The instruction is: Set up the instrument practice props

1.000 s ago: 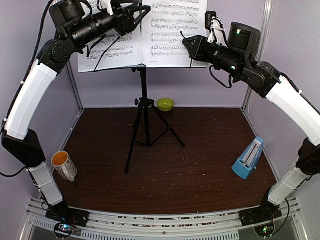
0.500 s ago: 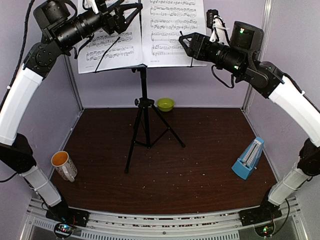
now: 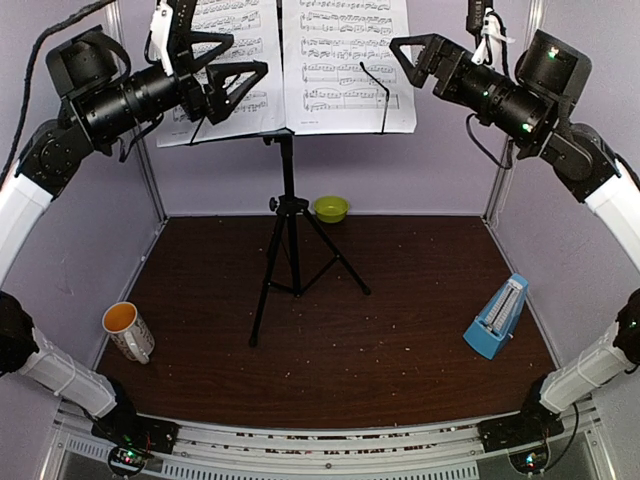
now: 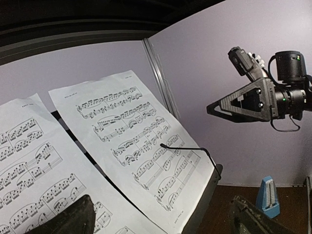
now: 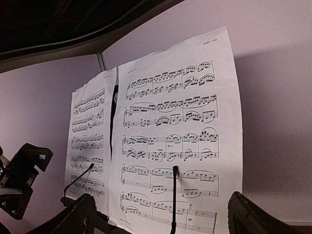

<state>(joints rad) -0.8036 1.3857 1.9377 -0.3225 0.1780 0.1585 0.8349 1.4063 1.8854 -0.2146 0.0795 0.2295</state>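
- Both arms are drawing back from the two white printed sheet-music pages; the left hand and right hand are spreading wide, empty.
- The pages are leaning on the one black tripod music stand, its ledge propping them upright.
- One small blue pyramid metronome is standing on the bench, well right of the stand.

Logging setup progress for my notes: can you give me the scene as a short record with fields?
music stand: upright, mid-table
sheet-music pages: two, side by side on its desk
metronome: on table, right side
mug: table, near left
bowl: behind stand, by back wall
left gripper: jaws open, empty, near pages
right gripper: jaws open, empty, near pages
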